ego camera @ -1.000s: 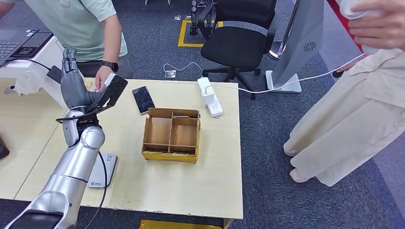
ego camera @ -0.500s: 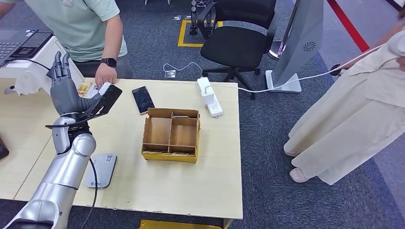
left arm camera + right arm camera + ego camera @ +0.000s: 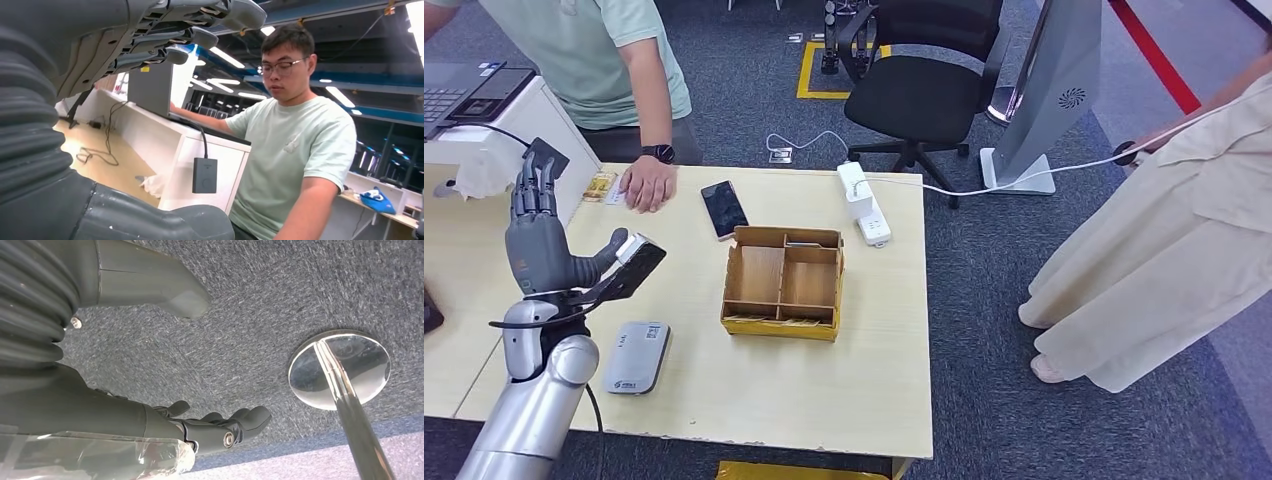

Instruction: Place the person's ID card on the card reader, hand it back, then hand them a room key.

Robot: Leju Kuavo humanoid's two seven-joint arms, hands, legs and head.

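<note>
Left hand (image 3: 539,245) raised over left end of pale wooden surface (image 3: 754,395), fingers upright and spread, nothing grasped. Grey rounded card reader (image 3: 636,356) flat just below it. Small white ID card (image 3: 616,190) far side, under person's hand (image 3: 649,184). Suggested: reach palm-up toward card, pinch edge only. Right hand (image 3: 220,427) hanging over carpet, open, empty.

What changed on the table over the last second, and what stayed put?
The left robot hand pulled back from the person's hand toward the robot, fingers raised and holding nothing. The person's hand now rests flat on the table. The card reader, phone and wooden organizer stayed put.
</note>
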